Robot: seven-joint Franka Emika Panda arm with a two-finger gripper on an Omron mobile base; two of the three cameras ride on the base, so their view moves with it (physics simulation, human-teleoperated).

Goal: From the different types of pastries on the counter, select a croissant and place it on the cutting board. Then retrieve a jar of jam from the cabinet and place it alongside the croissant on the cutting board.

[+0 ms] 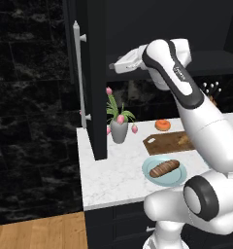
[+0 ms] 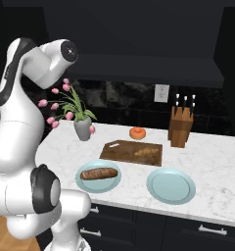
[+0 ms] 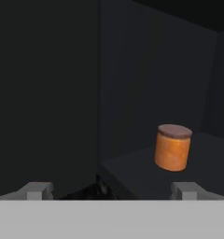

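Inside the dark cabinet (image 3: 132, 70) an orange-red jar of jam (image 3: 173, 147) with a dark lid stands upright on a shelf. My gripper (image 3: 111, 190) is open, with the jar ahead of it, to the right and apart from the fingertips (image 3: 186, 190). The arm reaches up past the open cabinet door (image 1: 94, 73) with its silver bar handle (image 1: 80, 73). On the counter (image 2: 207, 157) lies the cutting board (image 2: 124, 152) with the golden-tan croissant (image 2: 146, 152) on its right part. In the left base view the arm half hides the croissant (image 1: 184, 141).
An orange doughnut (image 2: 137, 132) lies behind the board. A brown loaf (image 2: 99, 173) rests on a teal plate (image 2: 85, 185), beside an empty teal plate (image 2: 171, 186). A vase of pink tulips (image 2: 82, 128) stands at the left and a knife block (image 2: 180, 127) at the right.
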